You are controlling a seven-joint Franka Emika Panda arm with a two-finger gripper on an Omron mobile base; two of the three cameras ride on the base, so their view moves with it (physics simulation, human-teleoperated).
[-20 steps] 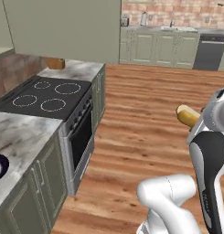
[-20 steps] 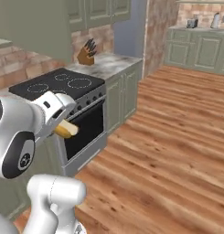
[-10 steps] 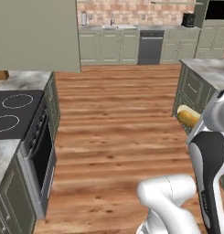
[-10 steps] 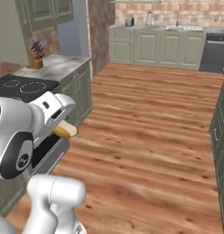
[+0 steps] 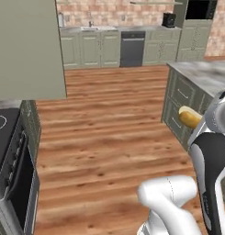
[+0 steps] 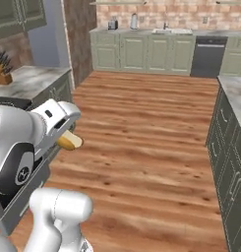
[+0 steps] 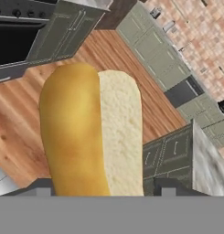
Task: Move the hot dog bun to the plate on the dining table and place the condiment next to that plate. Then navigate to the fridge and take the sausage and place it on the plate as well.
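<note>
Swung round since a second ago: base views have turned off the black stove (image 5: 3,137) toward open wood floor (image 5: 109,133) and the far green cabinets (image 6: 141,51) with the dark dishwasher (image 5: 132,48). That's the base turning, not the things. Small yellow-orange hot dog bun (image 7: 93,132) rides in my gripper (image 7: 102,192), jaws fairly wide and closed on its sides; it also shows at the hand in the left base view (image 5: 189,117). Dining table and plate not sighted. I judge I'm mid-transit on the first carry; next, find the table.
</note>
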